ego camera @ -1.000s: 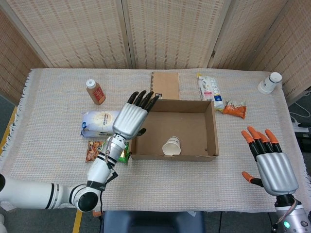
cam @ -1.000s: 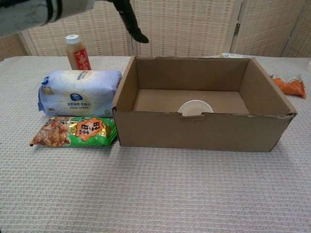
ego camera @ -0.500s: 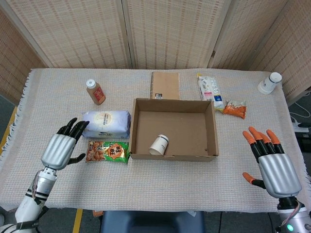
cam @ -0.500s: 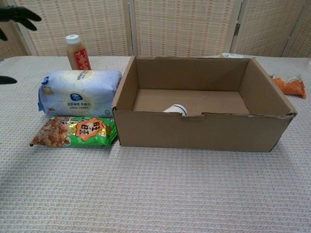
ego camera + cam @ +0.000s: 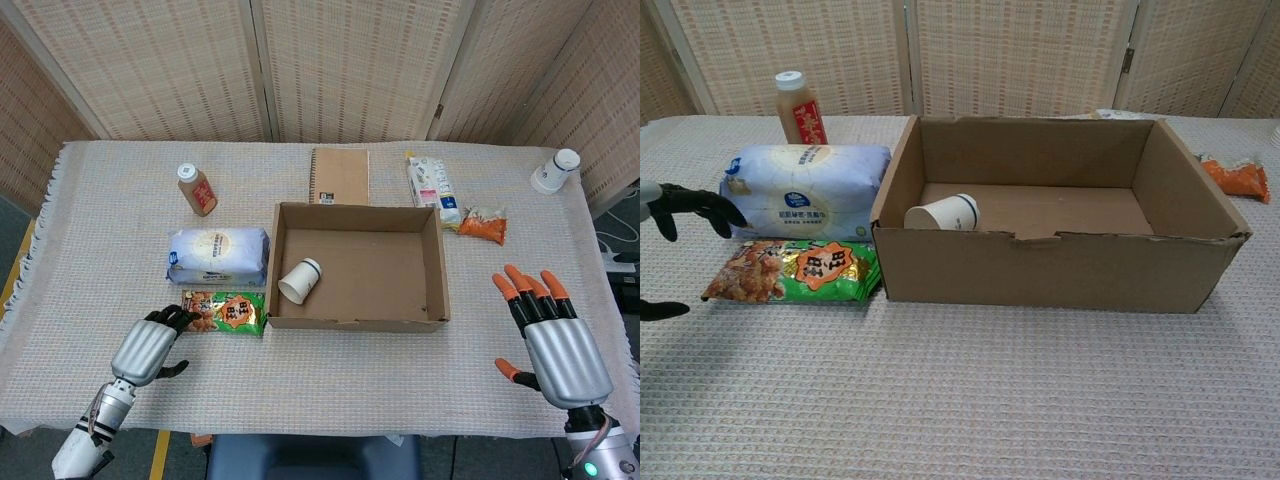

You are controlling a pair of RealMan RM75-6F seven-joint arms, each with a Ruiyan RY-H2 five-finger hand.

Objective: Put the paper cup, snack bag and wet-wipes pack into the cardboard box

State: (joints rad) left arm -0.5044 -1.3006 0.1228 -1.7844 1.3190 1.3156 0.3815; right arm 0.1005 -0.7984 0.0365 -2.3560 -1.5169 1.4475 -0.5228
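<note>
Cardboard box [image 5: 430, 300] sits mid-table w/ the paper cup [image 5: 299, 281] already inside, lying on its side against the left wall, mouth toward the near-left corner. From the chest cam I see the cup's rim poking up behind the front wall.

Wet-wipes pack [image 5: 217, 256] is outside, just left of the box and touching or nearly touching its wall. Snack bag [image 5: 226, 312] lies flat in front of the wipes, its right end right by the box's front-left corner.

My left hand [image 5: 150, 350] is low at the near-left, fingers spread, holding nothing; black fingertips [image 5: 710, 206] hang over the bag's left end. I can't tell if they touch it. My right hand [image 5: 556, 340] is well off to the right of the box, palm down, orange-tipped fingers fanned wide, nothing in it.

Other stuff on the woven tablecloth [image 5: 100, 200]: bottle [image 5: 197, 189] behind the wipes, notebook [image 5: 339, 176] touching the box's back edge, a white packet [image 5: 432, 186] and orange packet [image 5: 482, 226] behind-right, white capped bottle far right.
</note>
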